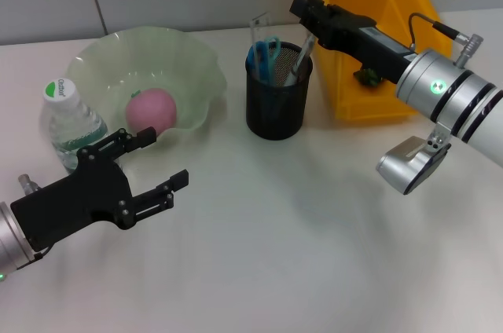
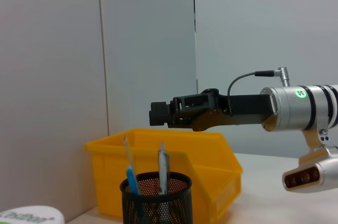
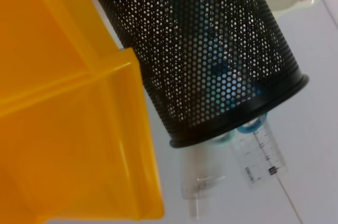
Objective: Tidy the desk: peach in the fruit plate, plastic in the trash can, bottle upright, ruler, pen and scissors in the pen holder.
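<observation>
1. Two arms are seen over the white desk; the left end effector is held wide open and empty, low beside the plate.
2. The right end effector is held above the holder; whether it is open cannot be told.
3. The yellow bin is set just beside the holder.
4. The peach is lying in the green plate.
5. The bottle is standing upright beside the plate.
6. The holder is filled with ruler, scissors and pen.
</observation>
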`<state>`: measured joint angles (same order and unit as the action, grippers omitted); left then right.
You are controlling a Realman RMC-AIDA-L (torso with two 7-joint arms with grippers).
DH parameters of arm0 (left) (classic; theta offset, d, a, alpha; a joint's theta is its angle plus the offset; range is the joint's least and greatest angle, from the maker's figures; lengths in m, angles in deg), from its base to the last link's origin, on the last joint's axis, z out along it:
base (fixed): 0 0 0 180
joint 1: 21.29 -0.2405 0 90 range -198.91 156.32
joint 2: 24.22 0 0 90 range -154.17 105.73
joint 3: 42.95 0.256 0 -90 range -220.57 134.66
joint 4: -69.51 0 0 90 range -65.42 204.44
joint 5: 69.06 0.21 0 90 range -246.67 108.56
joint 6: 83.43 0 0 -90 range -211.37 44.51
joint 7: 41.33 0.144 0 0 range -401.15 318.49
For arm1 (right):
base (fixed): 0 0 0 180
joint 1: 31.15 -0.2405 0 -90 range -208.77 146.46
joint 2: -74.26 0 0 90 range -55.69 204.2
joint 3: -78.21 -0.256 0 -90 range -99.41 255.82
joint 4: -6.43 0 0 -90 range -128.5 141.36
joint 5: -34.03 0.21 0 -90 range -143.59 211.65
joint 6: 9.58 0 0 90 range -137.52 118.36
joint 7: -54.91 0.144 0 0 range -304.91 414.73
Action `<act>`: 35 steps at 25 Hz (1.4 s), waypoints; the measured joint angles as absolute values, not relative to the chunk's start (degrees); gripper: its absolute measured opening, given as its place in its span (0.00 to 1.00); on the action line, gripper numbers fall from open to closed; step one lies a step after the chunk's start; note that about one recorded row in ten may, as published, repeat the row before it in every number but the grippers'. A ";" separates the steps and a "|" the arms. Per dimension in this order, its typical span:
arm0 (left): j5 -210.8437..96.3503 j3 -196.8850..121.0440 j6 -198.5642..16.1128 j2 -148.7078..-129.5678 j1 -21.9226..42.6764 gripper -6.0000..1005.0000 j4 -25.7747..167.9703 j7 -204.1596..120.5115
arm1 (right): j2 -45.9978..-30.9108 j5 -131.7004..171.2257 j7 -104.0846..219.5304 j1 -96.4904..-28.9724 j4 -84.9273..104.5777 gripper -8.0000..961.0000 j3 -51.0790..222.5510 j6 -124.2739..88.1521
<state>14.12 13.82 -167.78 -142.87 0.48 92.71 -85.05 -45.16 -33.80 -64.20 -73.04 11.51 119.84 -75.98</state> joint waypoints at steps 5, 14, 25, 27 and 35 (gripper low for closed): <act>13.96 13.83 -167.81 -142.85 0.37 0.78 92.75 -85.06 | -45.28 -33.80 -64.13 -73.15 11.53 0.30 119.55 -76.96; 13.82 13.83 -167.83 -142.79 0.32 0.78 92.79 -84.05 | -45.62 -25.82 -59.04 -72.23 8.16 0.41 116.97 -85.10; 13.78 14.03 -169.08 -142.87 0.46 0.78 92.63 -81.67 | -45.67 -13.92 -37.30 -74.33 0.37 0.45 110.54 -100.96; 13.77 14.05 -169.72 -142.92 0.43 0.78 92.62 -81.28 | -45.67 -13.92 -31.39 -74.76 -0.53 0.46 107.13 -102.37; 13.84 14.52 -172.23 -142.73 0.11 0.78 92.20 -80.84 | -45.55 -14.10 6.85 -74.21 -5.97 0.63 99.62 -108.52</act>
